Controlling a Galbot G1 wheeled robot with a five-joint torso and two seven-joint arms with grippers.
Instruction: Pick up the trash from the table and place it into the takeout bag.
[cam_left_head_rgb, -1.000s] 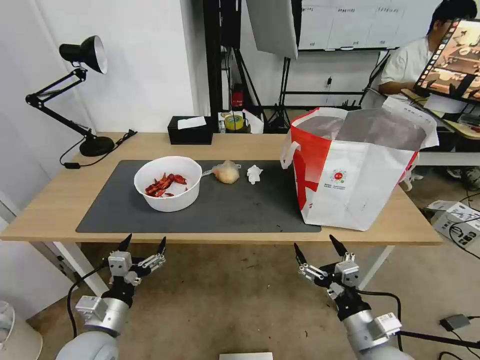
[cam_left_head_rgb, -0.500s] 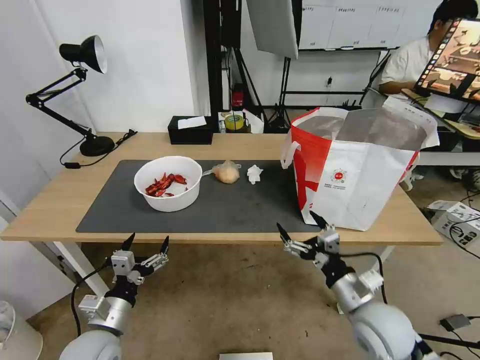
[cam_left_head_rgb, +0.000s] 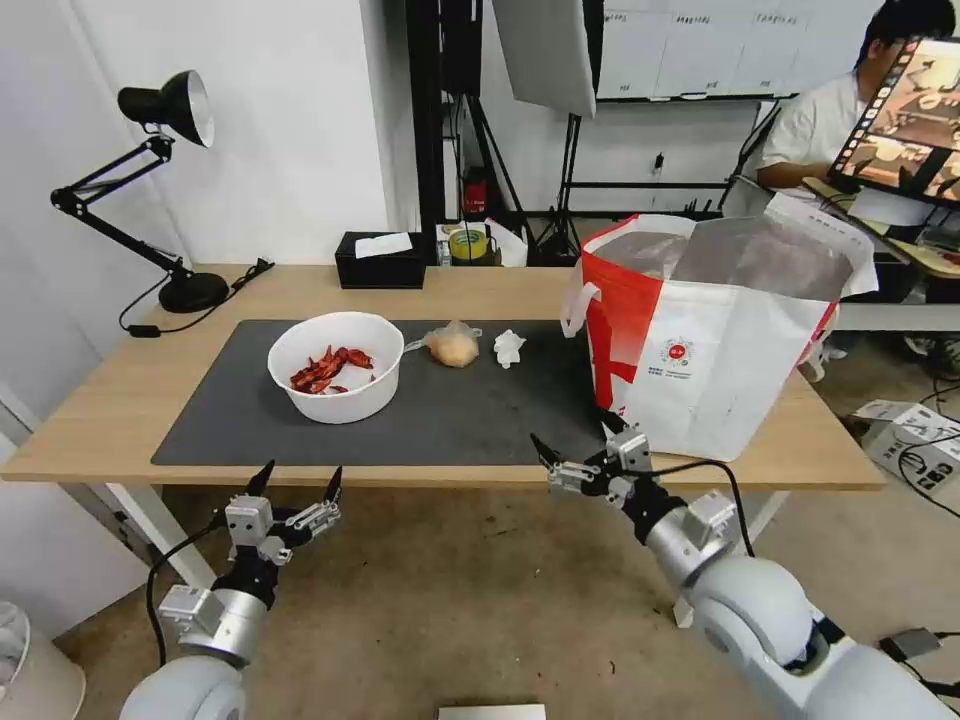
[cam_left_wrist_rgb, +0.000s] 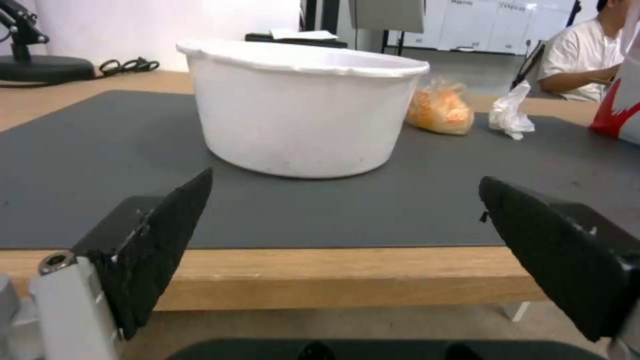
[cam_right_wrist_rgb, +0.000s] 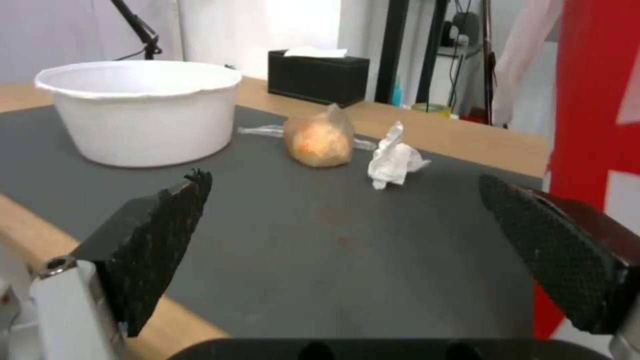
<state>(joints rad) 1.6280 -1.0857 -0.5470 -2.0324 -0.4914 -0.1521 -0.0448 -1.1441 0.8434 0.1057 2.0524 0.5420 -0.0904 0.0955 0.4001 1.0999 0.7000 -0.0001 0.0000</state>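
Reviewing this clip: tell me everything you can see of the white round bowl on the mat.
The white round bowl looks like thin plastic, with a slightly wavy rim and walls tapering toward the base. It stands upright on the dark grey mat, left of the small clear bag and apart from it. Red shells lie inside. No claw touches it.

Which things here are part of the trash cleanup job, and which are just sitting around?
Part of the job:
white bowl with red shells
small clear bag
crumpled tissue
takeout bag
table
right end effector, open, at the table's front edge

Just sitting around:
black tissue box
desk lamp
tape roll
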